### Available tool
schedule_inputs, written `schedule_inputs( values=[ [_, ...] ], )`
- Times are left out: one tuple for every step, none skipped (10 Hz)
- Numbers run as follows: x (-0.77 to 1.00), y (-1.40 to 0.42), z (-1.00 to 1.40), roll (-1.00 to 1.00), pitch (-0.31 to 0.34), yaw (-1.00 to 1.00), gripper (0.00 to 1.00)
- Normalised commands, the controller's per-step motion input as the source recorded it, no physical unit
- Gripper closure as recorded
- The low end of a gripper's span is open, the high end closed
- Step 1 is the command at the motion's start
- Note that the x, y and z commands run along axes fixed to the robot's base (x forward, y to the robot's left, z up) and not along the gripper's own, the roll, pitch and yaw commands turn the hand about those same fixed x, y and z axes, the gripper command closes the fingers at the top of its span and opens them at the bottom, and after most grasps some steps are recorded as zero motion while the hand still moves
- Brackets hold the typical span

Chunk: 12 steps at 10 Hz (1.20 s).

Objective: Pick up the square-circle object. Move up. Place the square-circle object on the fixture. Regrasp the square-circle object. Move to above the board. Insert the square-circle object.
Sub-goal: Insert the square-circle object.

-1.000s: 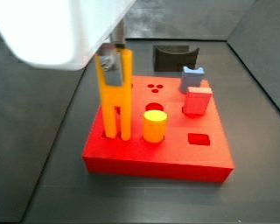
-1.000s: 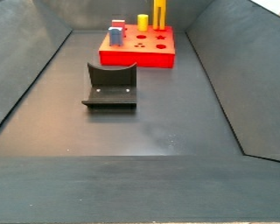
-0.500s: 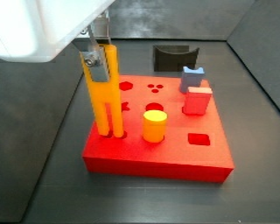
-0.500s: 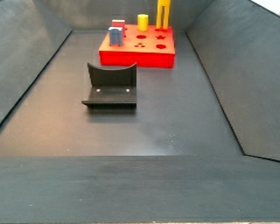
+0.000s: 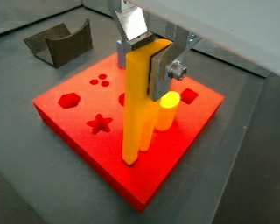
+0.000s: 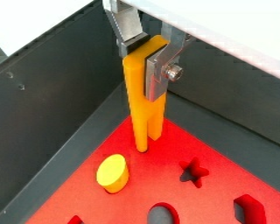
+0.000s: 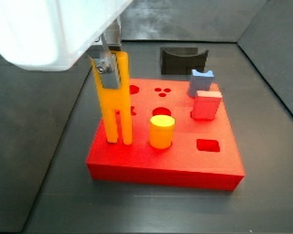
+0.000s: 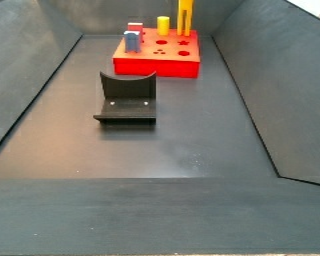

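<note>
The square-circle object [image 5: 136,109] is a long yellow-orange bar standing upright, and my gripper [image 5: 147,59] is shut on its upper end. Both wrist views show the silver fingers [image 6: 160,63] clamping the bar [image 6: 143,105] from two sides. Its lower end meets the top of the red board [image 7: 186,163] near the left front corner; I cannot tell whether it sits in a hole. In a side view the gripper [image 7: 107,60] hangs under the white hand with the bar [image 7: 113,110] below it. The dark fixture [image 7: 181,60] stands behind the board with nothing on it, and it shows large in a side view [image 8: 127,97].
A short yellow cylinder [image 7: 161,131] stands in the board close beside the bar. A red block [image 7: 207,104] and a blue notched peg [image 7: 201,81] stand on the board's right side. Star, hexagon and circle holes [image 5: 98,122] lie open. Dark bin walls [image 8: 29,80] surround the floor.
The gripper and the bar drifted slightly left over the board, then back right. The bar stays upright with its lower end at the board's top. Nothing else moved.
</note>
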Motion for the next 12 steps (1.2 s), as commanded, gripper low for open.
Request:
schedule_inputs(
  values=[
    [0.00, 0.00, -0.23, 0.00, -0.021, 0.00, 1.00],
    [0.00, 0.00, -0.42, 0.00, -0.104, 0.00, 1.00],
    [0.00, -0.07, -0.69, 0.02, -0.070, 0.00, 1.00],
    [0.00, -0.06, -0.75, 0.06, -0.011, 0.00, 1.00],
    [0.03, 0.00, -0.49, 0.06, 0.041, 0.00, 1.00],
    [0.00, 0.00, -0.44, 0.06, 0.056, 0.00, 1.00],
    [0.00, 0.00, -0.36, 0.14, 0.054, 0.00, 1.00],
    [0.00, 0.00, -0.38, 0.16, 0.040, 0.00, 1.00],
    [0.00, 0.00, -0.43, 0.18, 0.024, 0.07, 1.00],
    [-0.11, -0.04, 0.00, 0.01, -0.083, 0.00, 1.00],
    [0.00, 0.00, 0.00, 0.04, 0.000, 0.00, 1.00],
    [0.00, 0.00, 0.00, 0.00, 0.000, 0.00, 1.00]
  ],
)
